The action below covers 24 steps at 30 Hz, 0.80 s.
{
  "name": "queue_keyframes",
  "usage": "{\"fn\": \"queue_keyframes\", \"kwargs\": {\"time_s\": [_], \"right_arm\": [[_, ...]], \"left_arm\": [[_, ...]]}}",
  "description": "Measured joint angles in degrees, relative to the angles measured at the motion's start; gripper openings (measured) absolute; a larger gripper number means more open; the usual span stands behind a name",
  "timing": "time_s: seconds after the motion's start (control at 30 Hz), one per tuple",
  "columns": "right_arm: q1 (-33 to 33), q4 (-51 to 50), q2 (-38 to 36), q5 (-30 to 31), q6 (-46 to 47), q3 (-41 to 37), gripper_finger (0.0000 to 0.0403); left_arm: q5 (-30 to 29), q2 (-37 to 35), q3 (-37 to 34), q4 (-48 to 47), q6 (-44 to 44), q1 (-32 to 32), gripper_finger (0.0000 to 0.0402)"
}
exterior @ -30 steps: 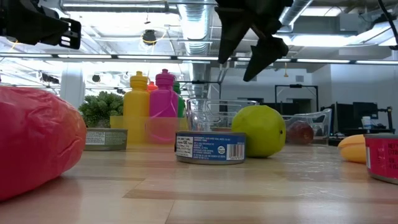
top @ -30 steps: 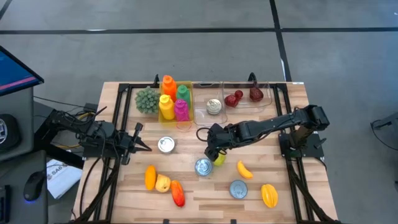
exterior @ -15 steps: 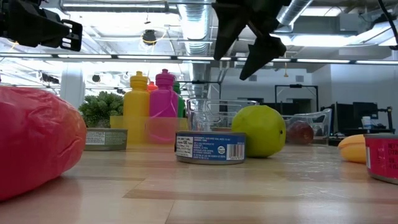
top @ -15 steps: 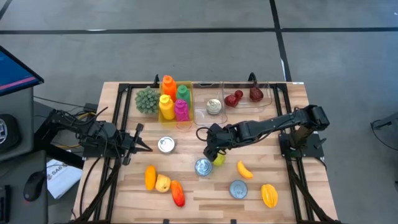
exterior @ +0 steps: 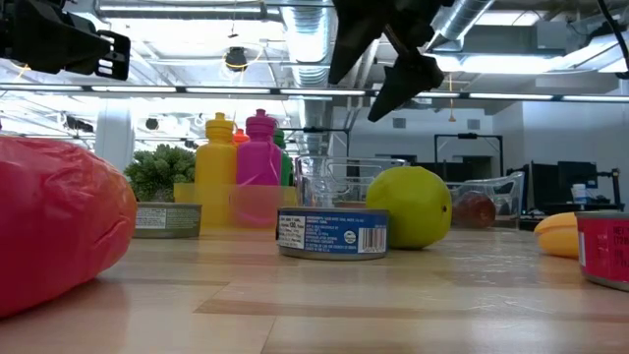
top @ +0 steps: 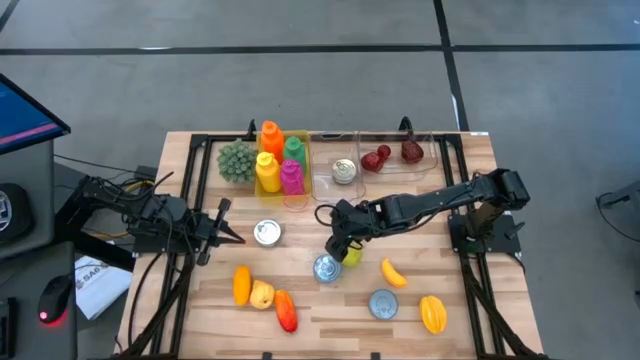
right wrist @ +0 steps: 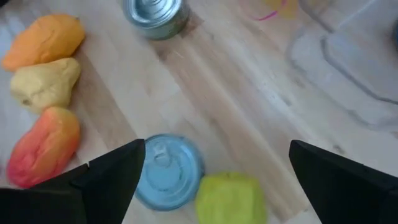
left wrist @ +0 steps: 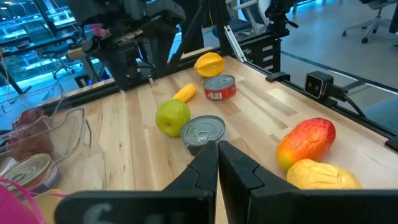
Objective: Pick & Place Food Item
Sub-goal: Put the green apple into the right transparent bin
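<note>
While the right end effector (top: 340,243) hangs wide open, empty — clear bin (top: 322,180) holds a can (top: 343,171)

Wood-plank table (top: 440,240); shiny metal can (top: 327,267).

Two dark jointed arms, loose black cables, dark wedge-shaped fingers (right wrist: 106,171)

Bottles (top: 279,160) stand in a bin at the tabletop's (top: 450,290) far edge, a can (top: 344,171) in the tray beside them. Mid-table, an apple (top: 351,255) touches a can (top: 327,268); three fruits (top: 263,296) lie at the near left.
</note>
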Motion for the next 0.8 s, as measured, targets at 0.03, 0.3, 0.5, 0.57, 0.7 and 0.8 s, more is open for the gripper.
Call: {"fn": "queue_keyframes", "kwargs": {"time_s": [0.03, 0.3, 0.5, 0.57, 0.7, 0.8], "right_arm": [[0.0, -0.3, 0.0, -1.2, 0.0, 0.0, 0.0393], [1.9, -2.0, 1.8, -3.5, 0.0, 0.0, 0.0392], [2.6, -2.5, 4.5, -3.1, 0.0, 0.1, 0.0392], [2.3, -4.1, 5.7, -3.0, 0.0, 0.0, 0.0392], [1.6, -4.9, 8.6, -3.1, 0.0, 0.0, 0.0392], [1.3, -5.7, 10.3, -3.5, 0.0, 0.0, 0.0392]], "left_arm": [[0.0, 0.0, 0.0, 0.0, 0.0, 0.0, 0.0002], [0.0, 0.0, 0.0, 0.3, 0.0, 0.0, 0.0002], [0.0, 0.0, 0.0, 1.1, 0.0, 0.0, 0.0002], [0.0, 0.3, 0.0, 1.6, 0.0, 0.0, 0.0002], [0.0, 0.9, 0.0, 2.5, 0.0, 0.0, 0.0002], [0.0, 1.5, 0.0, 2.7, 0.0, 0.0, 0.0002]]}}
